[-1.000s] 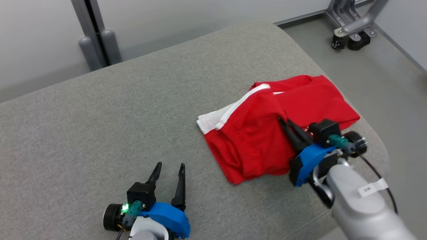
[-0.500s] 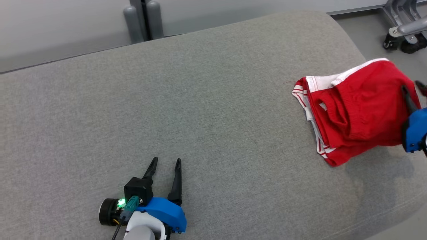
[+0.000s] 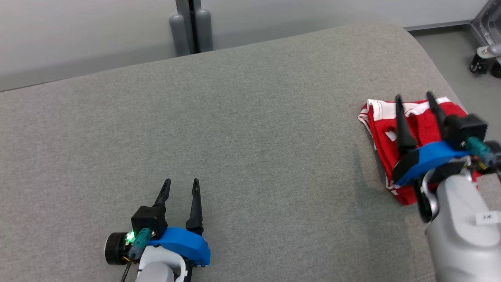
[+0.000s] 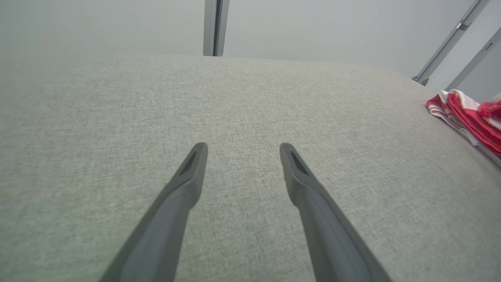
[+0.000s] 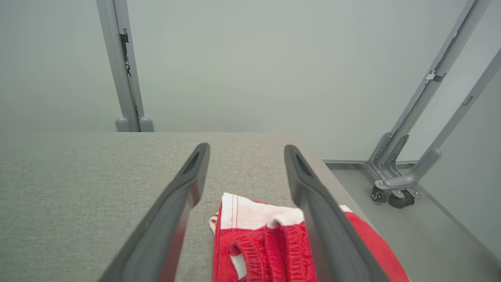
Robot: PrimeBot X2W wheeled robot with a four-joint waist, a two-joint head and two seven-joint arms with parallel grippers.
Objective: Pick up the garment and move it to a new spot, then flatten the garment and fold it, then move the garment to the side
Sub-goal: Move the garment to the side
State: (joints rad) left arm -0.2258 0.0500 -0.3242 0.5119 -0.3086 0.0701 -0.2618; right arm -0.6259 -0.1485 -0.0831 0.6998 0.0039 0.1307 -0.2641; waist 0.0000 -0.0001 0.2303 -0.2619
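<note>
The big grey cushion [image 3: 250, 117] stretches out before me. The red and white garment [image 3: 381, 129] lies folded at its right edge. My right claw [image 3: 414, 96] hangs just above it, fingers wide and empty. My left claw [image 3: 181, 181], near left, is wide too, over bare cushion

Test lab, plain grey walls, padded table [image 3: 250, 117], wheeled metal frame [image 5: 396, 182]
</note>
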